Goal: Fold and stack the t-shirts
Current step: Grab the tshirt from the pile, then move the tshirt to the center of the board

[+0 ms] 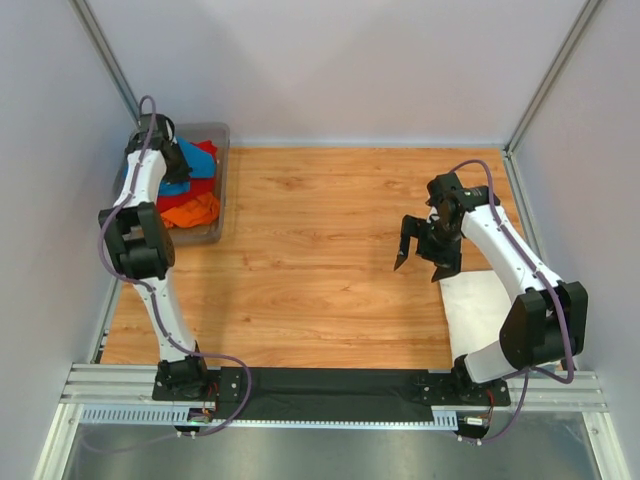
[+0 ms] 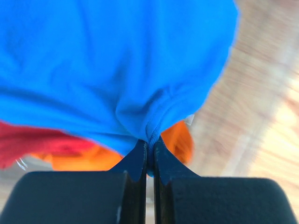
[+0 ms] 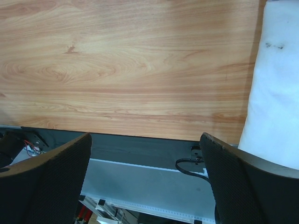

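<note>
My left gripper (image 1: 172,168) reaches into the tub at the far left and is shut on a fold of the bright blue t-shirt (image 1: 196,160). In the left wrist view the jaws (image 2: 150,145) pinch a bunched edge of the blue t-shirt (image 2: 107,65), which hangs over the red t-shirt (image 2: 32,142) and the orange t-shirt (image 2: 180,140). From above, the red t-shirt (image 1: 206,148) and the orange t-shirt (image 1: 192,211) lie in the tub. A folded white t-shirt (image 1: 482,305) lies flat at the near right, also in the right wrist view (image 3: 275,93). My right gripper (image 1: 420,263) hovers open and holds nothing (image 3: 145,137).
The grey see-through plastic tub (image 1: 221,190) stands at the table's far left corner against the wall. The wooden table (image 1: 320,260) is bordered by walls left, back and right. A black strip and metal rail (image 1: 330,385) run along the near edge.
</note>
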Robot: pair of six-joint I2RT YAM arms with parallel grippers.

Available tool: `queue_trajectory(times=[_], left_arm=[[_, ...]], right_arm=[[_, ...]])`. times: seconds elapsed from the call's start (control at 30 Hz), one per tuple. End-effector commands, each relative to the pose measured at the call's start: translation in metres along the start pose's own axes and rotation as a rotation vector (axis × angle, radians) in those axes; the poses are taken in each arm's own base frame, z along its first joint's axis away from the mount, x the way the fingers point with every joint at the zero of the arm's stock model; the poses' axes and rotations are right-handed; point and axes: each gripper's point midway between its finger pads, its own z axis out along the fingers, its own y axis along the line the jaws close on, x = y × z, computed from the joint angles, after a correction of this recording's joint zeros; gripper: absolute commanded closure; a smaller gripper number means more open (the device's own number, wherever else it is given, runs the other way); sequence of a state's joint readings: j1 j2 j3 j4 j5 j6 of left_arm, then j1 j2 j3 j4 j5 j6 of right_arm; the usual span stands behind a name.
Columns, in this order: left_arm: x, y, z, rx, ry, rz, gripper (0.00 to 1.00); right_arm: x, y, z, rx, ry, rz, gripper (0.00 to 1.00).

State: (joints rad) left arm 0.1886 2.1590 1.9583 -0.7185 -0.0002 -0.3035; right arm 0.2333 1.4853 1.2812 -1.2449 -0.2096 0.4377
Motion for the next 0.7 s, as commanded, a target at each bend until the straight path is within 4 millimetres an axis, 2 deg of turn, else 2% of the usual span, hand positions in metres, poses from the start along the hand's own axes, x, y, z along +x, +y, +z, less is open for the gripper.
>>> queue_trajectory(times=[0.0,0.03,0.07,0.1,0.13,0.17,0.2,0.23,0.27,0.3,0.33,0.37,0.43,0.47,0.53,0.57,0.6,0.67], left_arm=[[-0.041,-0.049,-0.099,0.243,-0.153,-0.026,1.0],[-0.045,-0.062,-0.118,0.309,-0.18,-0.018,1.0],[-0.061,-0.077,-0.157,0.384,-0.273,0.001,1.0],[-0.054,-0.097,-0.175,0.461,-0.277,0.023,1.0],[-0.055,-0.111,-0.196,0.514,-0.309,0.042,1.0],[-0.059,-0.124,-0.235,0.567,-0.374,0.068,1.0],[-0.058,-0.137,-0.261,0.616,-0.404,0.1,1.0],[-0.05,-0.158,-0.287,0.668,-0.424,0.145,1.0],[-0.052,-0.163,-0.333,0.705,-0.496,0.18,1.0],[-0.051,-0.166,-0.358,0.738,-0.532,0.204,1.0],[-0.041,-0.18,-0.387,0.796,-0.553,0.24,1.0],[-0.038,-0.179,-0.433,0.847,-0.623,0.249,1.0],[-0.026,-0.179,-0.479,0.939,-0.68,0.261,1.0],[-0.014,-0.175,-0.516,1.001,-0.731,0.242,1.0],[0.01,-0.172,-0.549,1.101,-0.733,0.233,1.0],[0.022,-0.172,-0.554,1.135,-0.688,0.202,1.0],[0.034,-0.173,-0.553,1.154,-0.643,0.203,1.0],[0.073,-0.176,-0.524,1.139,-0.503,0.222,1.0]], right_arm=[[-0.01,0.013,-0.017,-0.056,-0.069,-0.046,0.0],[-0.011,0.014,-0.018,-0.063,-0.073,-0.049,0.0],[-0.012,0.015,-0.019,-0.071,-0.08,-0.052,0.0],[-0.013,0.016,-0.02,-0.076,-0.087,-0.056,0.0],[-0.013,0.016,-0.022,-0.079,-0.095,-0.061,0.0],[-0.013,0.017,-0.021,-0.084,-0.099,-0.064,0.0],[-0.013,0.017,-0.021,-0.087,-0.102,-0.064,0.0],[-0.013,0.019,-0.021,-0.095,-0.103,-0.064,0.0],[-0.013,0.022,-0.023,-0.11,-0.105,-0.068,0.01],[-0.013,0.025,-0.025,-0.119,-0.108,-0.075,0.01],[-0.012,0.028,-0.028,-0.127,-0.113,-0.085,0.02],[-0.014,0.032,-0.034,-0.137,-0.129,-0.095,0.02],[-0.013,0.038,-0.04,-0.149,-0.149,-0.121,0.02],[-0.015,0.04,-0.044,-0.155,-0.162,-0.127,0.02],[-0.013,0.047,-0.052,-0.172,-0.181,-0.153,0.02],[-0.012,0.05,-0.054,-0.176,-0.187,-0.162,0.02],[-0.008,0.055,-0.059,-0.191,-0.202,-0.189,0.01],[-0.004,0.062,-0.066,-0.221,-0.241,-0.23,0.01]])
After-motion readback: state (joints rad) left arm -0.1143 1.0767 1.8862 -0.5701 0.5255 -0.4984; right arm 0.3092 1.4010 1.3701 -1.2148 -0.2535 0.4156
